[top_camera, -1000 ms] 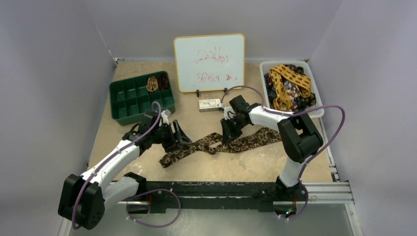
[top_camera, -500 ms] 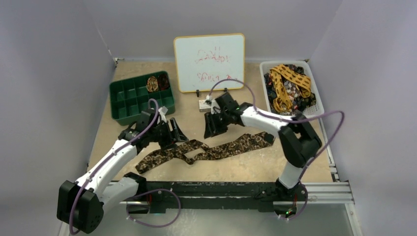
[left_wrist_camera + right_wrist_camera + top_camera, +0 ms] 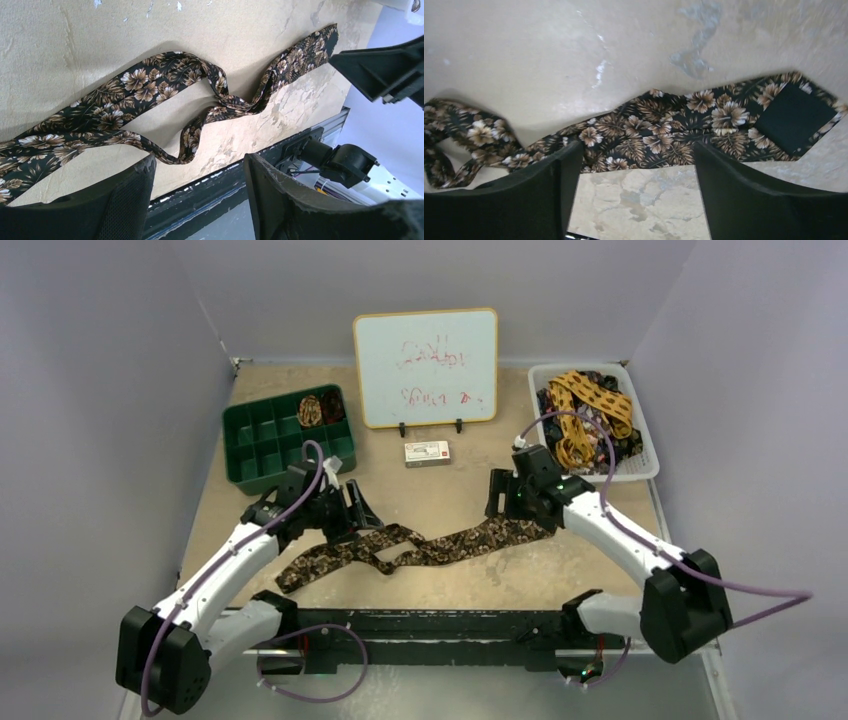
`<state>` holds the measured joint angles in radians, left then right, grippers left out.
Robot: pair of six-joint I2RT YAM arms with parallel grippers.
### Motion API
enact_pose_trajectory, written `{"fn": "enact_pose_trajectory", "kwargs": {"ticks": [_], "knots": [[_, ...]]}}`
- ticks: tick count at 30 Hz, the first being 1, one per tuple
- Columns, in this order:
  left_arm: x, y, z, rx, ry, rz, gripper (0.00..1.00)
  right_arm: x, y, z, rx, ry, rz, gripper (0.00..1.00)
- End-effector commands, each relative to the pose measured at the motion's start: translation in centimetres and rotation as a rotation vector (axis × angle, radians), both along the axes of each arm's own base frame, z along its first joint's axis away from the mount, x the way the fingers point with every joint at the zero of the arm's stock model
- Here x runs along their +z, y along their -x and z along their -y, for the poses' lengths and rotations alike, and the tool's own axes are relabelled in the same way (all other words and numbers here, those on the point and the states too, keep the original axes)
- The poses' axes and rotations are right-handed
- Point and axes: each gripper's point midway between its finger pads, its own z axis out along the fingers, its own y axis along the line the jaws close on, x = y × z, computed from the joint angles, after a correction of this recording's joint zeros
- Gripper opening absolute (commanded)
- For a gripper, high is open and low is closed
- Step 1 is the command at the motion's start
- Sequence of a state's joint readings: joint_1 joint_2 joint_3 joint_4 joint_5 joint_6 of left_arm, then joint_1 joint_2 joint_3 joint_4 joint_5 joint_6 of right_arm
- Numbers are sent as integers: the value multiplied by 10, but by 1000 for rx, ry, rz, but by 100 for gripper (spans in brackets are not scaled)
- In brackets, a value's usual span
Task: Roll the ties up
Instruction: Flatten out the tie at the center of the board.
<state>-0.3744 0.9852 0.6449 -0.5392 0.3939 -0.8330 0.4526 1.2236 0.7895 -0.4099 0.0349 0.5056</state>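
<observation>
Near the front edge of the table, a brown flower-print tie lies unrolled and twisted; the left gripper hovers over its left half, jaws apart and empty; the right gripper hangs above its right end, jaws likewise spread, holding nothing. Farther back, coiled ties sit in a green tray; loose ties fill a white basket.
</observation>
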Motion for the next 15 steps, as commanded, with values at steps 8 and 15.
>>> {"fn": "enact_pose_trajectory", "kwargs": {"ticks": [8, 15], "knots": [[11, -3, 4, -41, 13, 55, 63, -49, -13, 2, 18, -3, -173, 56], [8, -2, 3, -35, 9, 48, 63, -52, -24, 5, 30, 13, -167, 47]]}}
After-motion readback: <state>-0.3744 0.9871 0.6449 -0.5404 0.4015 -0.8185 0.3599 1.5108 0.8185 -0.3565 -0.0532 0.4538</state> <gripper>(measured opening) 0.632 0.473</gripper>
